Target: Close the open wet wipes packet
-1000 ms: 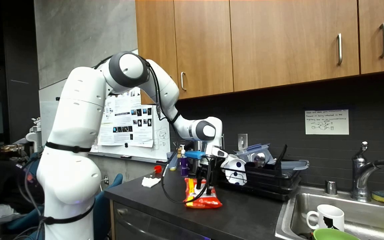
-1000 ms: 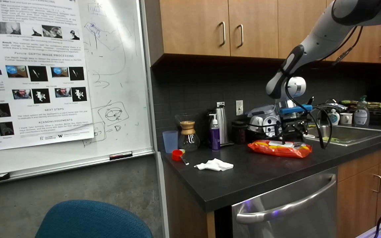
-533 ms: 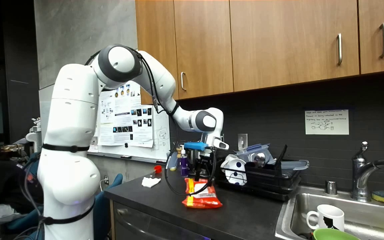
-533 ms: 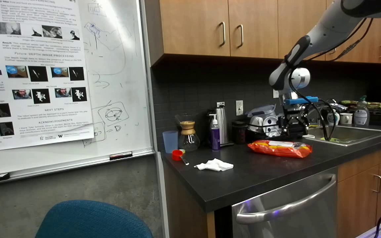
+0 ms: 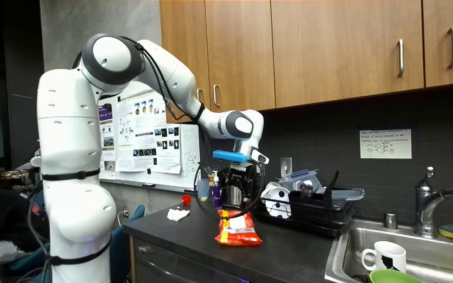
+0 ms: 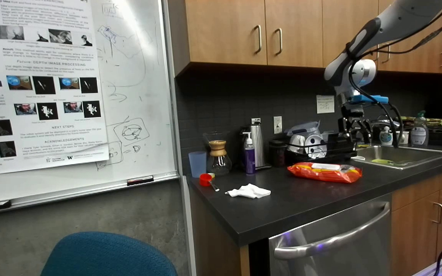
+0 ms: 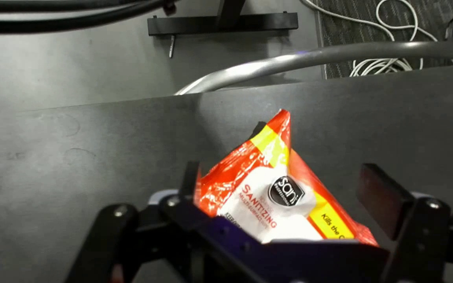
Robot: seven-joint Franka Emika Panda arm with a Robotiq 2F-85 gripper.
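Note:
The wet wipes packet, orange-red with yellow print, lies flat on the dark counter in both exterior views (image 5: 239, 236) (image 6: 322, 175). Its white flap patch (image 6: 325, 166) looks laid down on top; I cannot tell whether it is sealed. In the wrist view the packet (image 7: 279, 204) lies below and between my fingers, its lower part hidden by the gripper. My gripper (image 7: 287, 190) is open and empty, fingers wide apart. In both exterior views the gripper (image 5: 235, 196) (image 6: 359, 138) hangs above and behind the packet, not touching it.
A black dish rack (image 5: 305, 210) with dishes stands beside the packet, with the sink (image 5: 346, 255) past it. A purple pump bottle (image 6: 249, 157), a steel flask (image 6: 258, 145), a red scoop (image 6: 205, 179) and a crumpled white wipe (image 6: 248, 191) are on the counter. Wooden cupboards (image 6: 226, 30) hang above.
My gripper has risen off the packet, where its spread fingers were at the white patch, and moved up and back. The packet stays in place.

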